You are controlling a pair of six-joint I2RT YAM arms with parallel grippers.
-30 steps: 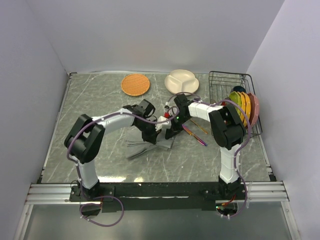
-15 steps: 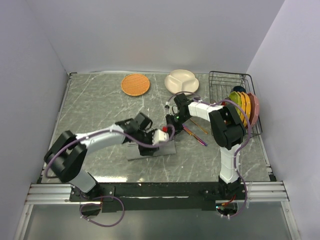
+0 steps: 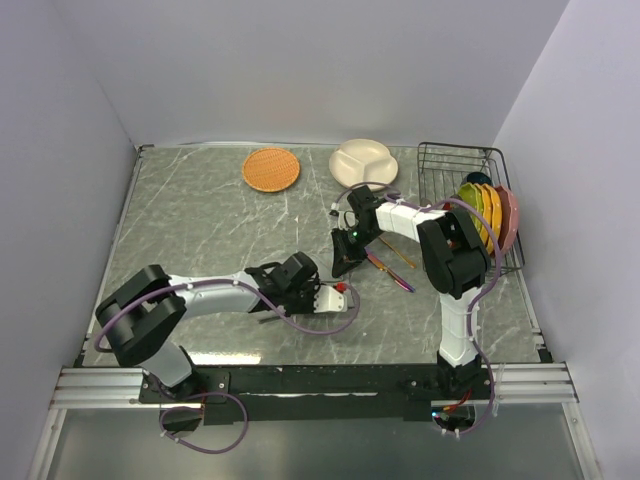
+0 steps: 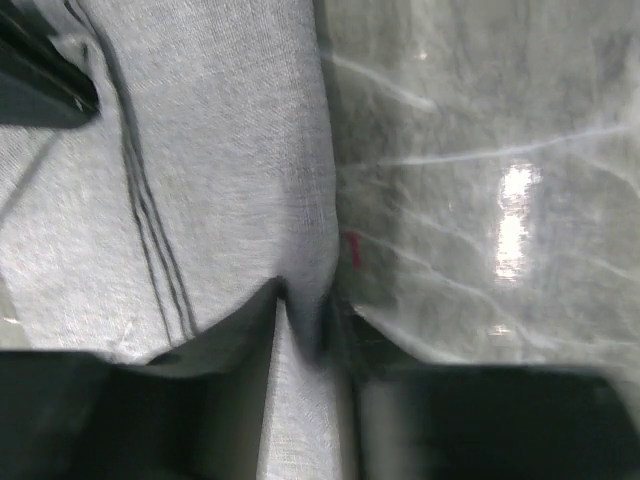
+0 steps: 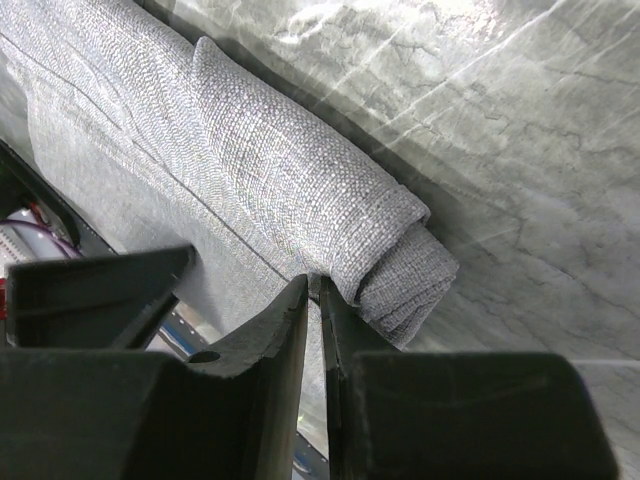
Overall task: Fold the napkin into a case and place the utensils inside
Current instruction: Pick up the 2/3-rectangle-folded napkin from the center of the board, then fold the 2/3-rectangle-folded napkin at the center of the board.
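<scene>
1. Table (image 3: 200,220): grey marbled top. Both arms reach to its middle.

2. Dish rack (image 3: 450,160): black wire, at the far right corner, with coloured plates (image 3: 490,215) standing on edge at its near end.

3. Napkin (image 4: 220,150): grey woven cloth, lying flat at mid-table under the two tools. In the top view the left arm covers most of it. In the right wrist view one end (image 5: 400,250) is rolled or folded over into a thick lip above a flat lower layer.

4. White divided dish (image 3: 363,162) and round orange mat (image 3: 271,169): side by side at the far edge, well apart from the napkin.

5. Left gripper (image 4: 305,320): held low over the cloth. We see a long folded edge of the napkin running between its fingers (image 4: 200,400), and the fabric puckers at their tips. A gap shows between the fingers, so we cannot tell whether the edge is clamped.

6. Right gripper (image 5: 313,285): its tips meet the lower layer just beside the rolled lip. The jaws are drawn to a thin slit, pinching that layer.

7. Knife (image 3: 395,277), iridescent purple, and spoon (image 3: 400,255), gold: both lie on bare table just right of the right gripper, outside the cloth.
</scene>
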